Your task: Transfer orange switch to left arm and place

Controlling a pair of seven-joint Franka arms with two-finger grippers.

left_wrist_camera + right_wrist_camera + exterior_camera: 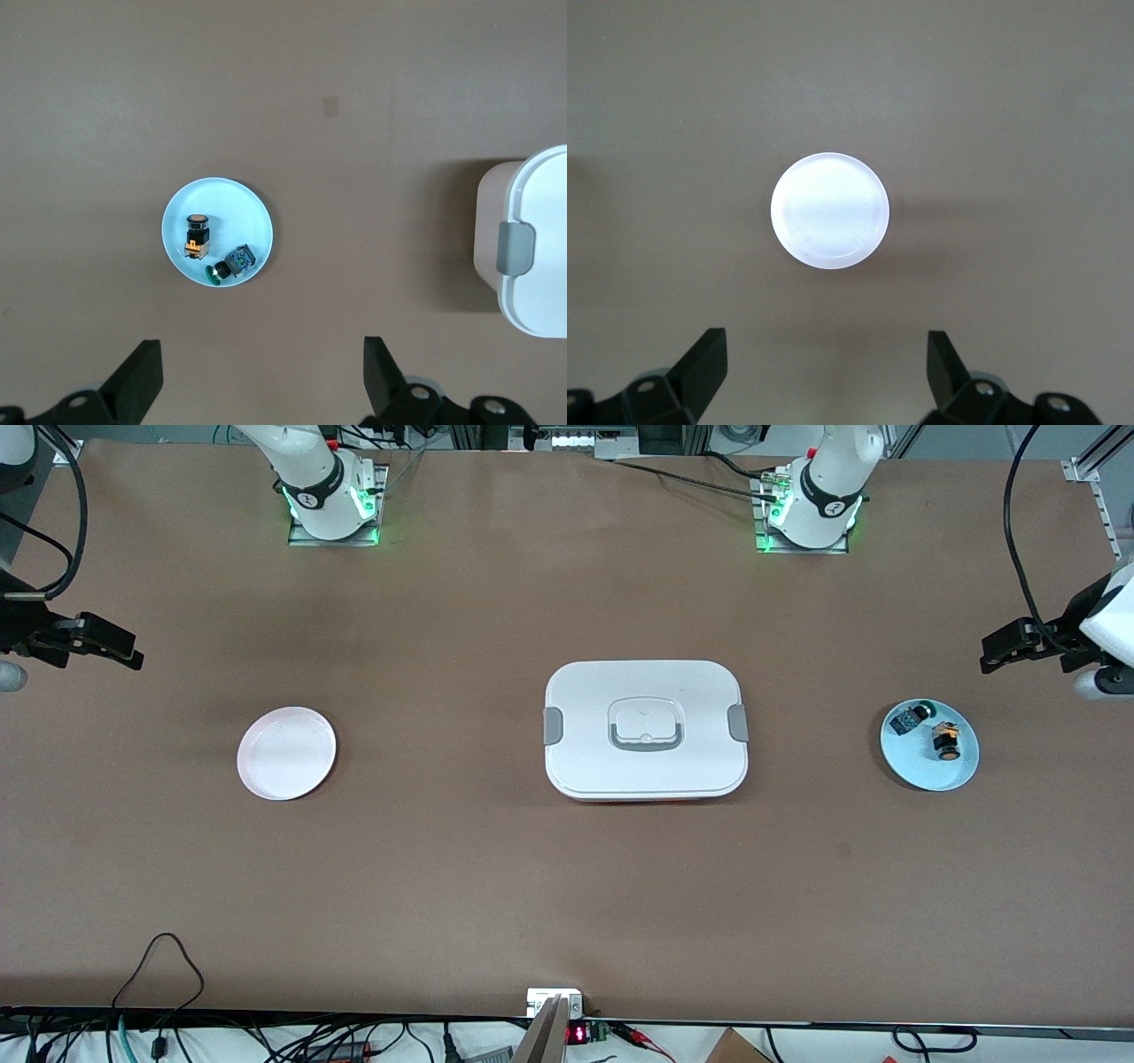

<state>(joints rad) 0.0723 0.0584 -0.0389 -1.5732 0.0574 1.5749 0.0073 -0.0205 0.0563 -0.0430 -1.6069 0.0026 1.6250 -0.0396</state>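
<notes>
Risks grabbing the green-knobbed component (232,264) close to the orange switch (196,235) on the blue plate (252,212), or clipping the box (646,729) mid-counter at handover, with left end effector (262,376) and right end effector (826,372) both spread, empty.

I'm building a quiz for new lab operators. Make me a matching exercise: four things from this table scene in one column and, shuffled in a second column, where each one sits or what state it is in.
Things:
1. orange switch
2. box
3. white plate
4. left hand

Places or states:
A. mid-table, lid on
B. open, up in the air over the table by the light blue plate
C. toward the right arm's end of the table, nothing on it
D. on the light blue plate beside the black-and-blue component

Pairs: 1-D, 2-A, 3-C, 4-B
</notes>
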